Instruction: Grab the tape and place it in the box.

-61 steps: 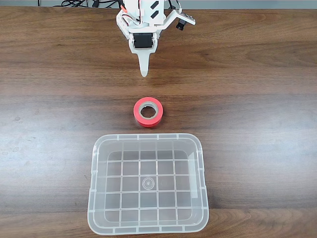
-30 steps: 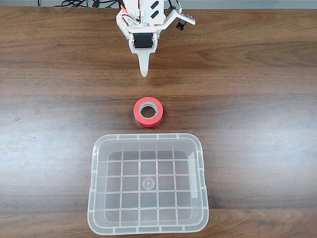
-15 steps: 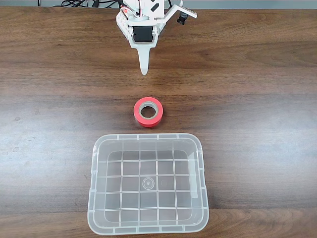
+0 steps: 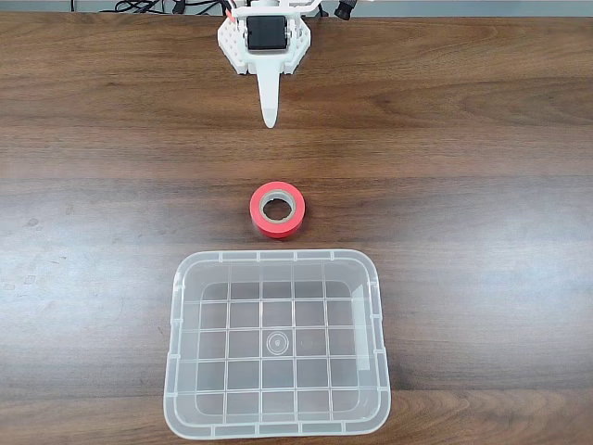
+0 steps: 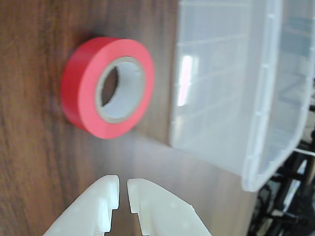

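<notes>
A small red roll of tape point(image 4: 277, 209) with a grey-beige core lies flat on the wooden table, just above the box's far rim in the fixed view. The clear plastic box point(image 4: 182, 371) with a grid bottom sits at the lower middle, with nothing in it. My white gripper point(image 4: 269, 120) points down the table from the top edge, well short of the tape. In the wrist view the gripper point(image 5: 123, 184) enters from the bottom, its fingers nearly touching and holding nothing. The tape point(image 5: 86, 83) lies beyond the tips, and the box point(image 5: 256, 128) is on the right.
The brown wooden table point(image 4: 482, 185) spreads wide to the left and right of the tape and box. Black cables point(image 4: 139, 6) lie along the far edge behind the arm's base.
The gripper has tilted and drawn back toward the top edge, and its tip now sits slightly farther from the tape. Tape and box have not moved.
</notes>
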